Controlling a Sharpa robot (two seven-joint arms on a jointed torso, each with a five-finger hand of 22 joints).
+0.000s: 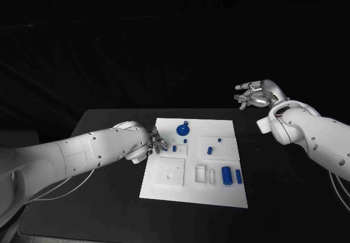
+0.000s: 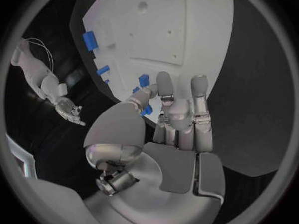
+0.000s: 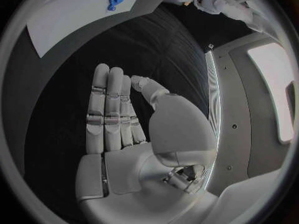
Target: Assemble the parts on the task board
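The white task board (image 1: 191,190) lies mid-table. On it are a round blue part with a tab (image 1: 183,130), two small blue parts (image 1: 170,148) near its left edge, a small blue part (image 1: 210,150) further right, and two blue cylinders (image 1: 232,175). My left hand (image 1: 154,143) reaches over the board's left edge with its fingers curled. A small blue part (image 2: 146,109) shows between its thumb and fingers; I cannot tell whether they touch it. My right hand (image 1: 255,94) hangs raised beyond the board's far right corner, fingers together, holding nothing (image 3: 124,129).
White raised blocks and recesses (image 1: 170,173) sit on the board's near half. A thin cable (image 1: 69,186) trails from my left arm over the black table (image 1: 87,212). Bare black table surrounds the board on both sides.
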